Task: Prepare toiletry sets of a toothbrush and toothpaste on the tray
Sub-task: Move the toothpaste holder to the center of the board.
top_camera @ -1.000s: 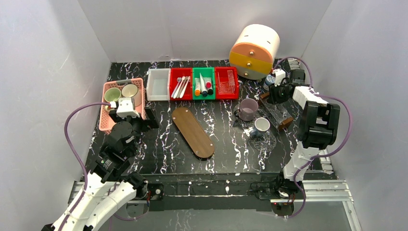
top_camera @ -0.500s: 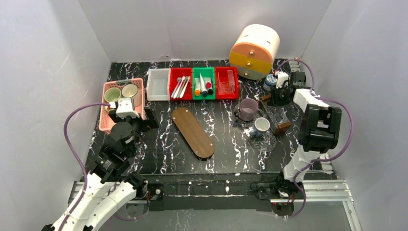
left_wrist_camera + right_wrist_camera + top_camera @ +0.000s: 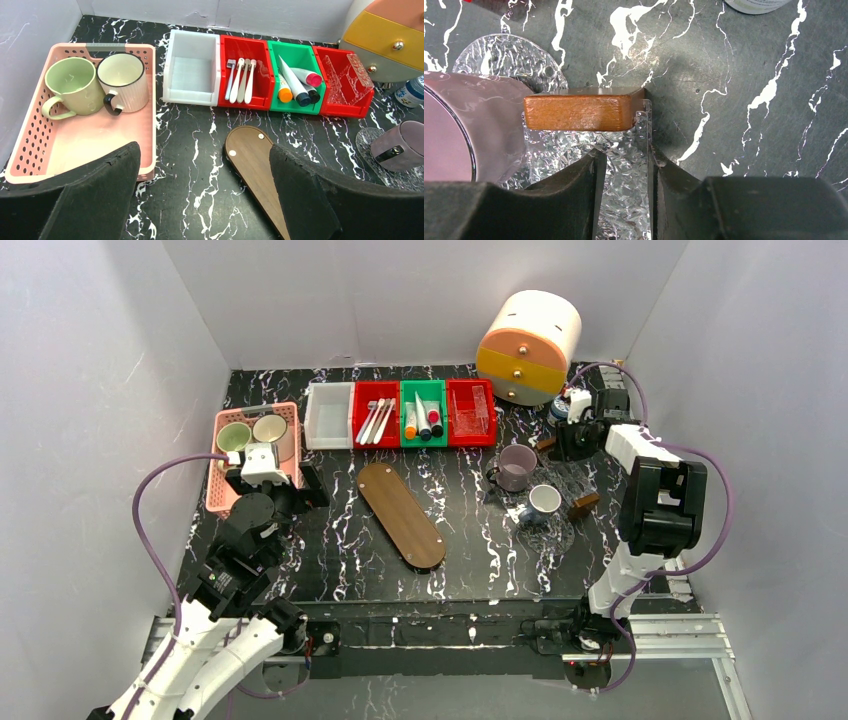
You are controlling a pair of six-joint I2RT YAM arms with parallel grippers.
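Slim white toothbrushes [image 3: 376, 421] [image 3: 242, 80] lie in a red bin. White toothpaste tubes [image 3: 423, 420] [image 3: 296, 86] with orange, dark and pink caps fill the green bin beside it. A clear textured tray [image 3: 568, 478] [image 3: 574, 145] with wooden ends [image 3: 579, 107] lies at the right, next to a purple mug [image 3: 517, 466] [image 3: 454, 130]. My right gripper [image 3: 571, 436] [image 3: 624, 157] is partly open at the tray's far end, clear plastic between its fingers. My left gripper [image 3: 270, 475] [image 3: 205, 155] hovers wide open and holds nothing, near the pink basket.
An oval wooden board [image 3: 402, 514] [image 3: 255, 165] lies mid-table. The pink basket [image 3: 222, 490] holds two mugs. A white bin [image 3: 329, 416], a red bin of clear pieces [image 3: 470, 412], a round drawer unit [image 3: 528, 345], a small bottle [image 3: 558, 408] and a white mug [image 3: 544, 502] are nearby.
My right gripper shifted slightly left and to the front with the clear tray, whose near wooden end swung left toward the white mug. The left arm stayed still.
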